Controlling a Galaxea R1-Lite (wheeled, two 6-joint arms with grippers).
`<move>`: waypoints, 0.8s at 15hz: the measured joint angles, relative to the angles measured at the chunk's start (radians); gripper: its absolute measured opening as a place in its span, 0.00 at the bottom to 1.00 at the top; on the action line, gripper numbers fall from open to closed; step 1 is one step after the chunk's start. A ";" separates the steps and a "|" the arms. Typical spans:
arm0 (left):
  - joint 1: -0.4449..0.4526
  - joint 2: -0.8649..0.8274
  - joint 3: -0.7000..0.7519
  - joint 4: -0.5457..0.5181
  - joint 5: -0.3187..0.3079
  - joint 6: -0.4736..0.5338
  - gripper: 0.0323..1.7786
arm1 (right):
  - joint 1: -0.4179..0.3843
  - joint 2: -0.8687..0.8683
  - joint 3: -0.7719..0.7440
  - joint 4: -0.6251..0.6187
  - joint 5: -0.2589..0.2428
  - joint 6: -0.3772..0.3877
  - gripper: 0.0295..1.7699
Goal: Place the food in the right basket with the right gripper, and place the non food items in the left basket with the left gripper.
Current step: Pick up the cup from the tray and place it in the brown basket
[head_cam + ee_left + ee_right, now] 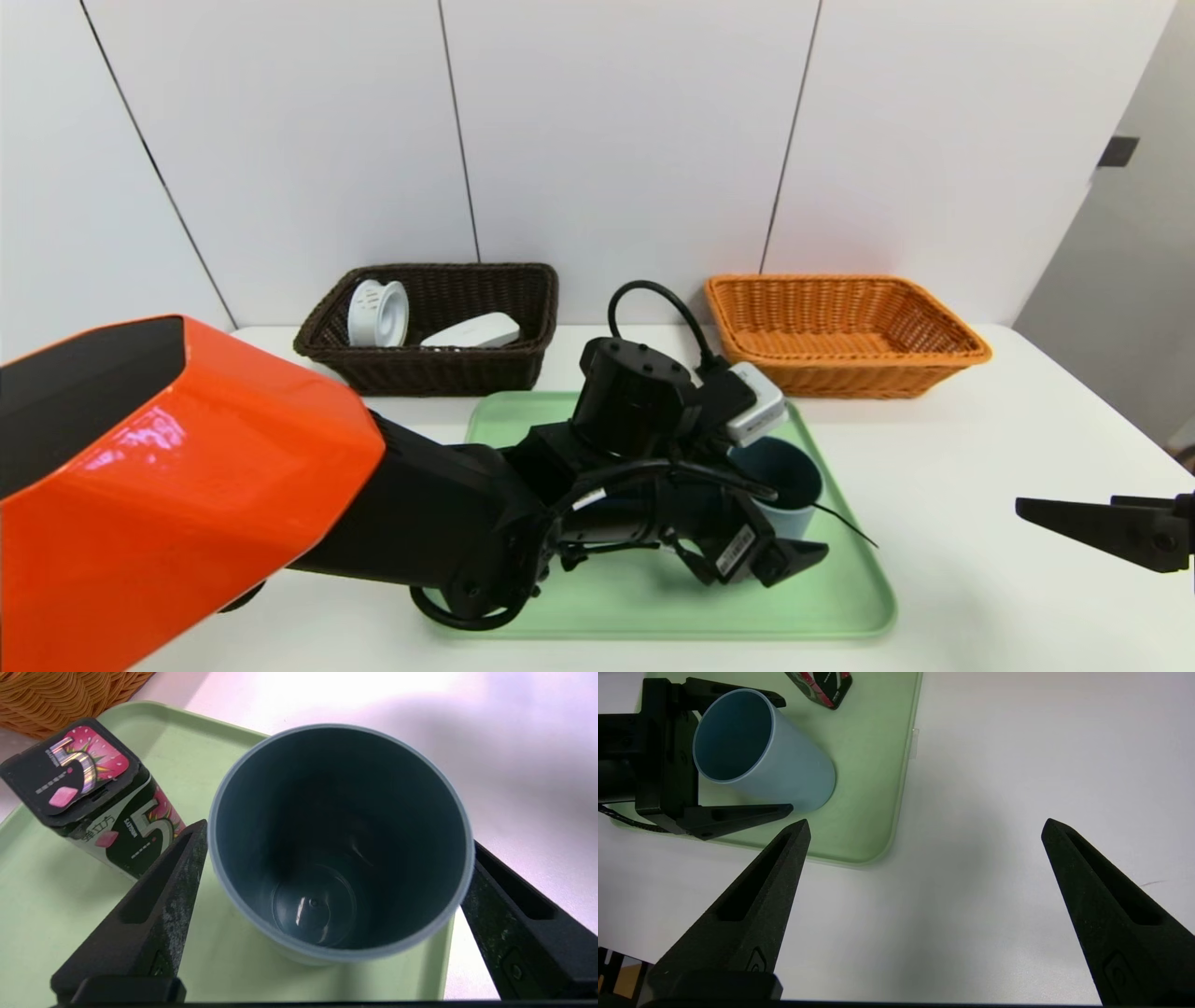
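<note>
A white table (980, 448) stands before a white panel wall (616, 140). On it lies a smooth green tray (653, 597) with round corners. A blue-grey cup (341, 844) stands upright on the tray, near its 3 o'clock edge. The left gripper (334, 886) is spread wide with one black finger on each side of the cup, just beside the rim, not squeezing it. The cup is round, plain and hollow. A black and pink gum box (93, 798) stands on the tray just beside one finger. At 11 o'clock sits a dark woven basket (434, 327) with two white things inside. At 1 o'clock sits an orange woven basket (845, 331). The right gripper (924, 891) hangs over bare table at 3 o'clock, spread wide, holding nothing.
</note>
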 joint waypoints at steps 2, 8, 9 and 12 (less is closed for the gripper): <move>-0.010 0.021 -0.008 -0.024 0.001 -0.006 0.95 | -0.005 0.000 0.005 0.000 -0.001 -0.001 0.97; -0.024 0.049 -0.026 -0.044 0.003 -0.021 0.67 | -0.013 -0.010 0.011 0.014 -0.001 -0.001 0.97; -0.025 0.050 -0.028 -0.045 0.003 -0.020 0.66 | -0.013 -0.011 0.012 0.015 -0.001 -0.001 0.97; -0.024 0.048 -0.030 -0.046 0.006 -0.023 0.65 | -0.014 -0.016 0.013 0.015 -0.001 -0.001 0.97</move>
